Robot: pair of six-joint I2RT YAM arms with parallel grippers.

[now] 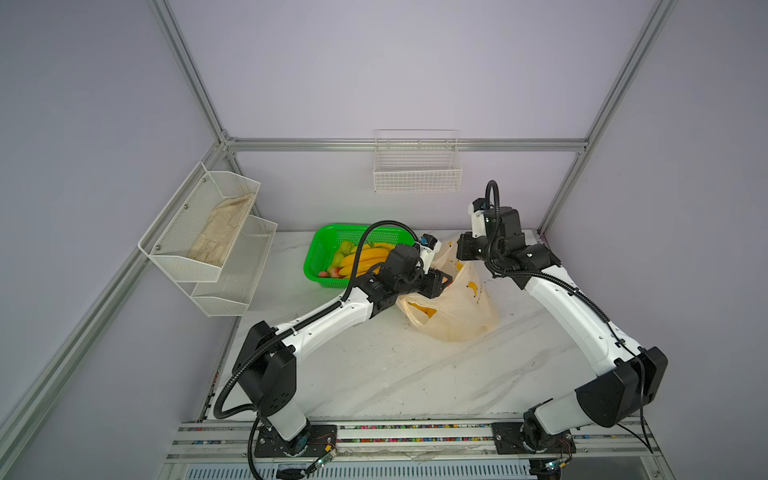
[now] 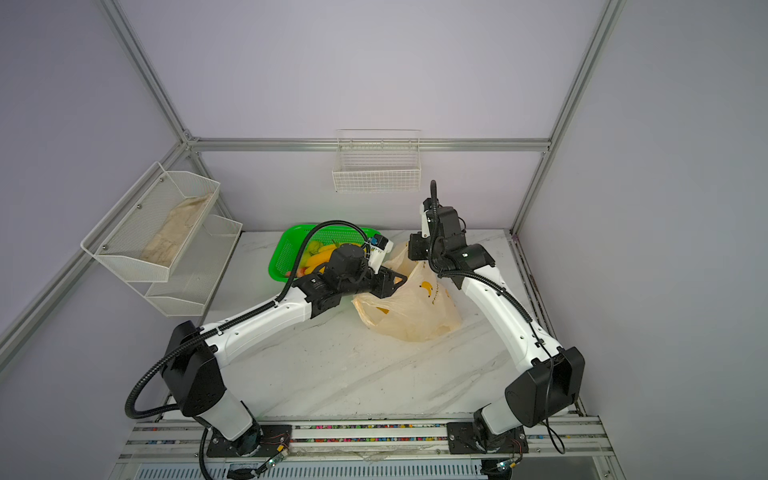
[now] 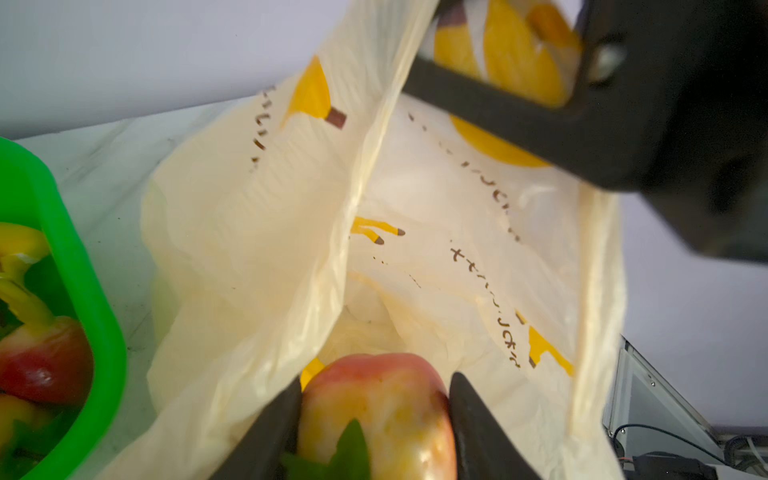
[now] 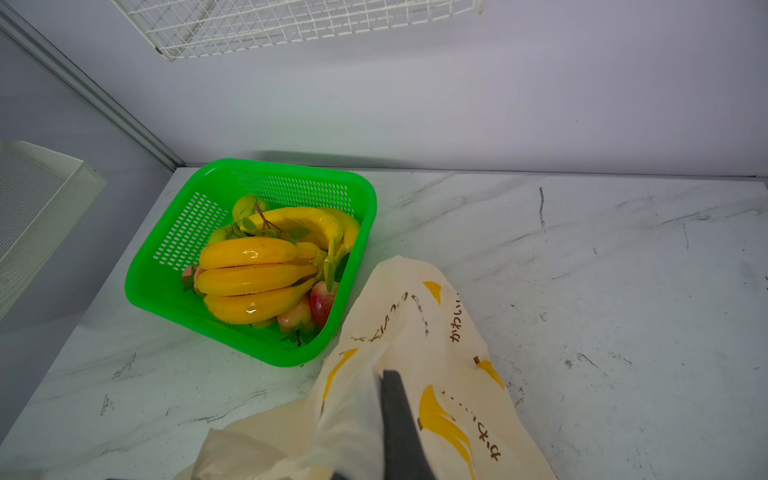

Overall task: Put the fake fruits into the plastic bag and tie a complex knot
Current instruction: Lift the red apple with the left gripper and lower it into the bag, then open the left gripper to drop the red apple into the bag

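My left jaws pinch an apple [image 3: 374, 415], one dark finger [image 3: 266, 436] pressed to each flank, and a green leaf shows on its near side. The apple sits at the open mouth of the bag [image 3: 257, 232]. Cream film rises on both sides of these jaws and the bag's hollow lies straight ahead of them.

My right jaws are pressed together on the bag's upper edge, across the mouth from my left jaws. They hold that side of the film raised off the tabletop [image 4: 582, 270]. In the right wrist view one dark finger [image 4: 399, 424] shows, with printed film draped on either side of it.

In both top views the bag lies on the tabletop between my two pairs of jaws, and its body slumps below them. A yellow patch [image 1: 424, 311] shows through the film under my left jaws. I cannot tell whether it is fruit or print.

Just beside my left jaws, on the side away from my right jaws, stands the green basket [image 4: 153, 291], close against the bag. Whether they touch I cannot tell. In it lie a banana bunch [image 4: 253, 278], more bananas [image 4: 316, 224] behind it, a green pear [image 4: 245, 205] and red apples [image 4: 322, 301] in the corner nearest the bag.
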